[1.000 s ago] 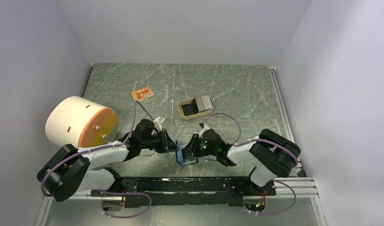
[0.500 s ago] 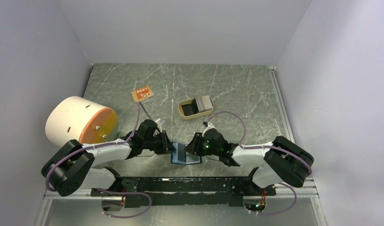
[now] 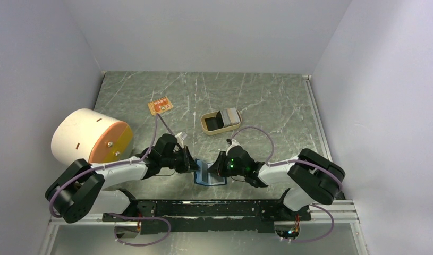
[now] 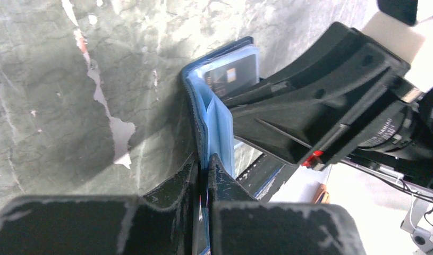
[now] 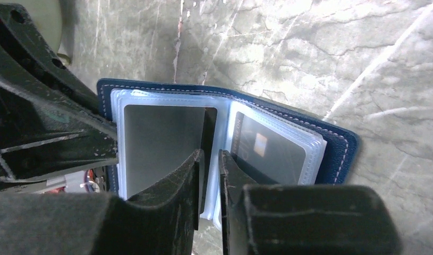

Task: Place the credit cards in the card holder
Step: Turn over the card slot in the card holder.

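card holder [image 3: 209, 175], a dark navy folding wallet with pale blue sleeves, is sitting open between the arms, grey plastic credit cards [image 5: 161, 143] showing inside. left gripper [image 4: 205, 166] is clamping one flap, probably keeping it spread. right gripper [image 5: 209, 159] is hovering narrow around a thin dark edge, grip unclear.
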Controlling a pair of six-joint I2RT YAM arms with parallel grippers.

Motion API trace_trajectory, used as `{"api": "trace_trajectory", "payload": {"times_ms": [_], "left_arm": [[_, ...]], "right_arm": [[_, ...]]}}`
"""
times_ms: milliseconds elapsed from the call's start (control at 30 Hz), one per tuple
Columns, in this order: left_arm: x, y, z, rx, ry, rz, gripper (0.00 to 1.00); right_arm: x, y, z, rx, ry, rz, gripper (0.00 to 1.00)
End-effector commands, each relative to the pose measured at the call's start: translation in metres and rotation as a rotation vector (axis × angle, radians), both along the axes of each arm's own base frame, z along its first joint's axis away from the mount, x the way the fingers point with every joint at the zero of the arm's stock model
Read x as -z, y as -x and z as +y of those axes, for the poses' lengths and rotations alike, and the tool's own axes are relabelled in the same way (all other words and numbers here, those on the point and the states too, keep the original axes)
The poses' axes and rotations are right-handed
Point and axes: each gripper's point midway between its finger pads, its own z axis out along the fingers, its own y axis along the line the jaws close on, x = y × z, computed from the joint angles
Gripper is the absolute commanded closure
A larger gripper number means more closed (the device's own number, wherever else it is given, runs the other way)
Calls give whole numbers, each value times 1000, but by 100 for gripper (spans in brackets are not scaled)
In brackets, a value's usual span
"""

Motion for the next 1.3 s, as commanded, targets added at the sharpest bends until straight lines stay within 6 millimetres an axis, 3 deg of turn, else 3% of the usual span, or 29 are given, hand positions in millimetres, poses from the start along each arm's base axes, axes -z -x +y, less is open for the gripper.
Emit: {"api": "trace_trajectory", "payload": {"times_ms": [0, 133, 367, 533, 667, 1100, 1267], "left_arm": [[-31, 0, -14, 40, 101, -55, 91], [-35, 2, -18, 55, 99, -61, 91], [-16, 2, -23, 79, 15, -35, 91], [-20, 1, -35, 108, 20, -46, 91], [-11, -1, -33, 103, -25, -34, 91], [23, -3, -26, 96, -137, 22, 91], [27, -5, -26, 97, -157, 25, 91]], "right_arm": [[2, 6, 9, -39, -15, 8, 81], [5, 6, 8, -45, 4, 8, 82], [13, 4, -6, -25, 92, -5, 75], [23, 8, -2, -43, 86, 25, 77], [25, 6, -6, -30, 108, 22, 78], [12, -7, -48, 80, 255, -50, 73], [-4, -14, -66, 131, 277, -91, 70]]}}
